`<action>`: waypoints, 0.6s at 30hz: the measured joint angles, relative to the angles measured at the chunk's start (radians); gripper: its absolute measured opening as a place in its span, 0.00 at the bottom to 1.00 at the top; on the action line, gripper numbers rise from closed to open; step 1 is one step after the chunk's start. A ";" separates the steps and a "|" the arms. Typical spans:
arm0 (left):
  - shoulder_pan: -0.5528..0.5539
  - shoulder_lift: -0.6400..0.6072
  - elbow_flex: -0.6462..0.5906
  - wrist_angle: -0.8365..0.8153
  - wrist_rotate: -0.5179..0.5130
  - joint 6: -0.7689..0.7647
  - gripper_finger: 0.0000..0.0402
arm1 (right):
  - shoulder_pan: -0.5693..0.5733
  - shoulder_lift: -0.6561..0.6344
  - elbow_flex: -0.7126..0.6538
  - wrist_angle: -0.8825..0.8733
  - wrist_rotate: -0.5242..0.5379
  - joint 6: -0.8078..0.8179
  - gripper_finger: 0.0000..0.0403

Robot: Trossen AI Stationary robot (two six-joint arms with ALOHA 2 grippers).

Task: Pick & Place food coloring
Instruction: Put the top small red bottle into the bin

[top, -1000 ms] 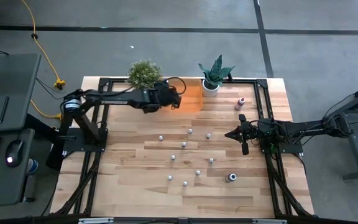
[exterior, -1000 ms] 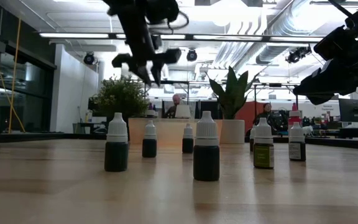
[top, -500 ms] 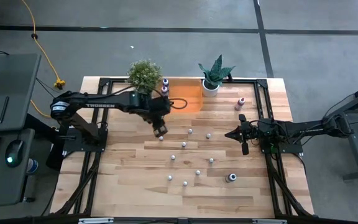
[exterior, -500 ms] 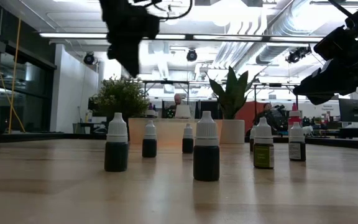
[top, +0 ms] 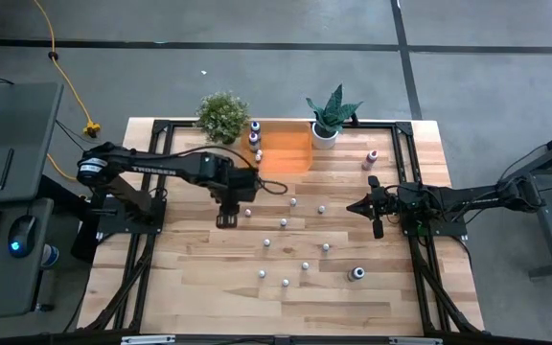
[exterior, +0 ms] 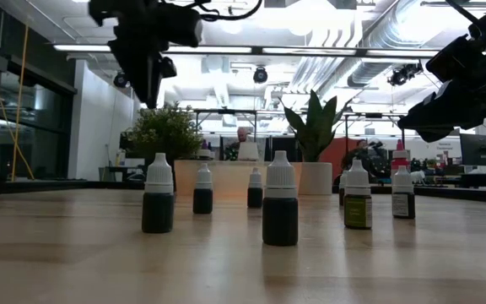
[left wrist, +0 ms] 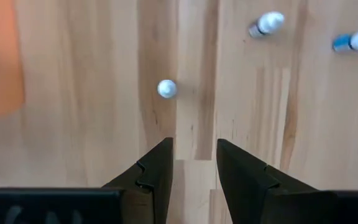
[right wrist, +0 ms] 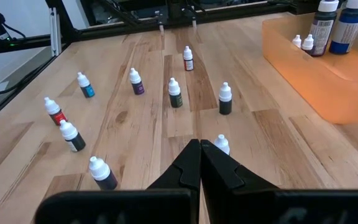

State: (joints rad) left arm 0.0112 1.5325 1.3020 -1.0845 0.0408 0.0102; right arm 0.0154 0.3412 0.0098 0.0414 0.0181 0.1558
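The small white-capped food coloring bottles (exterior: 279,199) stand upright and scattered over the pale wooden-plank table (top: 199,268), all on the near side of the translucent orange plastic bin (top: 286,149) that sits at the table's far edge between a bushy green potted plant (top: 223,114) and a spiky-leaved potted plant (top: 331,115). A few more bottles (top: 255,133) already stand in that bin at its end toward the bushy plant, and a pink bottle (top: 372,158) stands apart, off the bin's other end. Judged by their look, the bottles are light, stiff plastic with narrow bases, easy to tip or knock sideways, and smooth enough to slip; the surest hold is probably across the body just under the cap, taken squarely from above. The left gripper (left wrist: 194,158) hangs over the table on the near side of the bin, pointing straight down, its jaws parted by a narrow gap and holding nothing; a single white-capped bottle (left wrist: 166,89) stands just ahead of them, untouched, and the gap looks only slightly wider than that cap, so centring will matter. The right gripper (right wrist: 200,155) waits above the table farther from the bin, toward the pink bottle's side, its jaws pressed together and empty, with one white-capped bottle (right wrist: 221,144) just beyond its tips.
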 joint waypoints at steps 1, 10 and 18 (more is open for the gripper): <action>-0.003 -0.007 -0.013 0.009 0.003 0.011 0.30 | 0.000 0.000 0.000 0.000 0.000 0.000 0.00; -0.051 -0.173 -0.261 0.284 0.029 -0.011 0.30 | 0.000 0.003 0.000 0.005 0.000 0.000 0.00; -0.100 -0.348 -0.579 0.580 -0.069 -0.091 0.30 | 0.000 0.005 0.000 0.004 0.000 0.000 0.00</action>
State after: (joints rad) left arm -0.0885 1.1850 0.7227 -0.5043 -0.0286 -0.0810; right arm 0.0158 0.3465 0.0097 0.0453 0.0181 0.1558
